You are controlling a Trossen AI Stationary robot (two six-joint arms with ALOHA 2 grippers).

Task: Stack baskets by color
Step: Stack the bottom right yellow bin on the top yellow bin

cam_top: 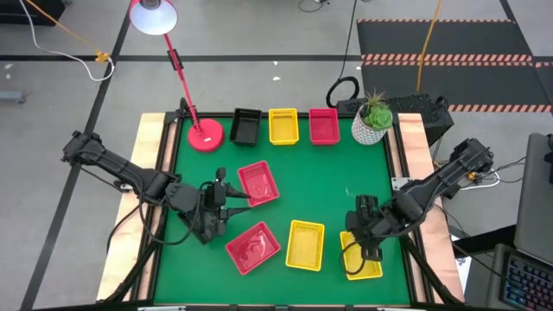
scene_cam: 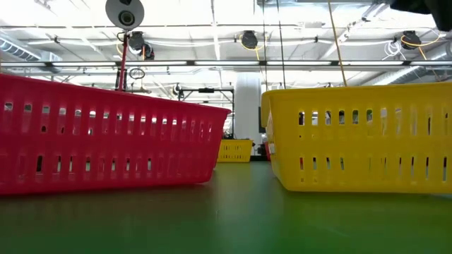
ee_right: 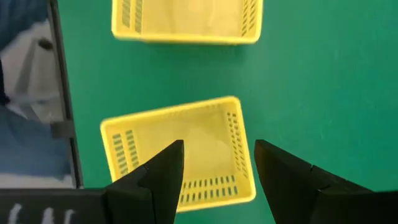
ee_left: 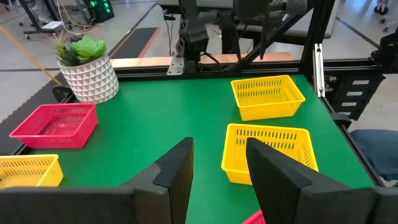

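Observation:
Several baskets lie on the green table. At the far edge a black basket [cam_top: 246, 126], a yellow one [cam_top: 282, 126] and a red one [cam_top: 324, 125] stand in a row. Two red baskets [cam_top: 258, 183] [cam_top: 253, 247] and two yellow baskets [cam_top: 305, 244] [cam_top: 361, 259] rest on their bottoms nearer the front. My right gripper [ee_right: 219, 149] hangs open, pointing down over the yellow basket [ee_right: 180, 155] nearest the right edge, clear of it. My left gripper [ee_left: 217, 146] stands open between the two red baskets, raised, nothing between its fingers.
A red lamp base [cam_top: 206, 136] stands at the far left and a white plant pot [cam_top: 372, 125] at the far right. Open green table [cam_top: 328, 186] lies in the middle. In the low view a red basket [scene_cam: 106, 137] and a yellow basket [scene_cam: 360, 137] fill the foreground.

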